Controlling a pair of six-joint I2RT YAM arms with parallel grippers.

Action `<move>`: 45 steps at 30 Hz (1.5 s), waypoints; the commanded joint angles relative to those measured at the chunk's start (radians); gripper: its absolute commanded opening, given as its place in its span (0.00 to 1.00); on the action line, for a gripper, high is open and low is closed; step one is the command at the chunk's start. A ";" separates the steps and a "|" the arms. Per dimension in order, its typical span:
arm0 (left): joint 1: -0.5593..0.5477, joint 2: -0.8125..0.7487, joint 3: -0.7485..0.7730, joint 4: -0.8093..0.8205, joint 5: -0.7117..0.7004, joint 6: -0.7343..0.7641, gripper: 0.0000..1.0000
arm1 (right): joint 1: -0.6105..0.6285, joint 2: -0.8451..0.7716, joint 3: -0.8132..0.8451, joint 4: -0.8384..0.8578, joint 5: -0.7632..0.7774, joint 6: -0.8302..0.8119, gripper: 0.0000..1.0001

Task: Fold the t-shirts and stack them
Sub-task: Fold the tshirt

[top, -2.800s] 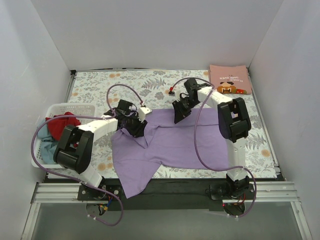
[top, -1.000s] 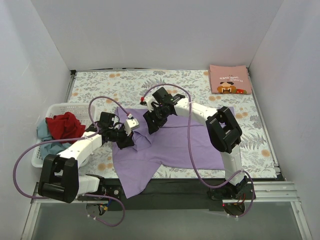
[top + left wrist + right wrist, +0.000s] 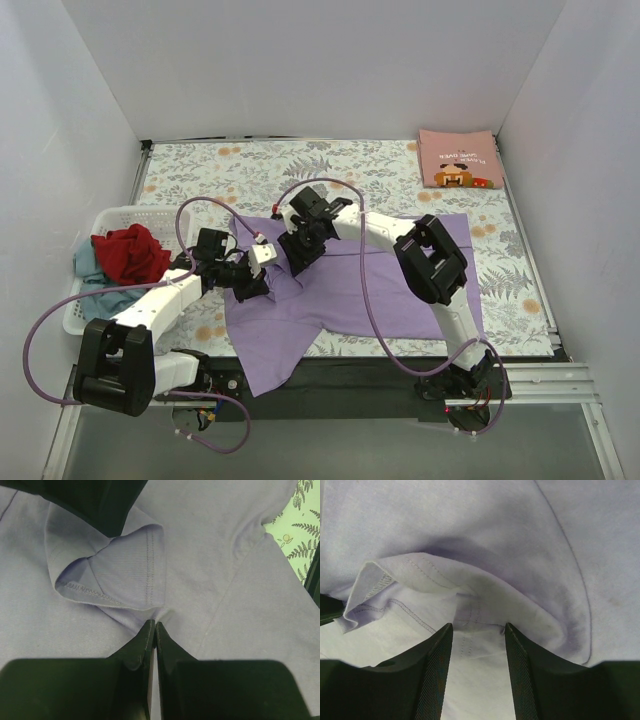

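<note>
The left pincer [image 3: 152,628] has its two fingers pressed together, with a small pucker of the purple t-shirt [image 3: 210,570] nipped between the tips. Just beyond the tips a hemmed edge of the same shirt curls over on itself, its stitching showing. The right pincer [image 3: 477,629] is parted, its fingers standing on either side of a raised fold of purple cloth. From that wrist view I cannot tell whether the fingers touch the fold. A stitched hem bunches up to the left of that gap.

From above, both pincers meet close together over the left part of the purple t-shirt [image 3: 370,285]. The left arm reaches in from the left and the right arm stretches across from the right. The shirt lies spread over the middle of the tabletop [image 3: 250,170], which has a floral cover, and one flap hangs over the near edge.

A folded pink t-shirt [image 3: 458,158] with a brown print sits in the far right corner, well apart. At the left edge a white basket [image 3: 72,305] holds a red t-shirt [image 3: 125,250] and a grey-blue t-shirt [image 3: 88,270].
</note>
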 commanded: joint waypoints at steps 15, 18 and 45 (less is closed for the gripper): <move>0.003 -0.037 -0.010 -0.002 0.021 0.010 0.00 | 0.054 0.010 0.080 -0.037 0.105 -0.061 0.38; 0.003 -0.035 -0.010 0.000 0.020 0.010 0.00 | 0.053 0.006 0.077 -0.046 0.120 -0.109 0.40; 0.004 -0.034 -0.009 0.006 0.014 -0.007 0.00 | 0.072 0.016 0.113 -0.082 0.179 -0.133 0.21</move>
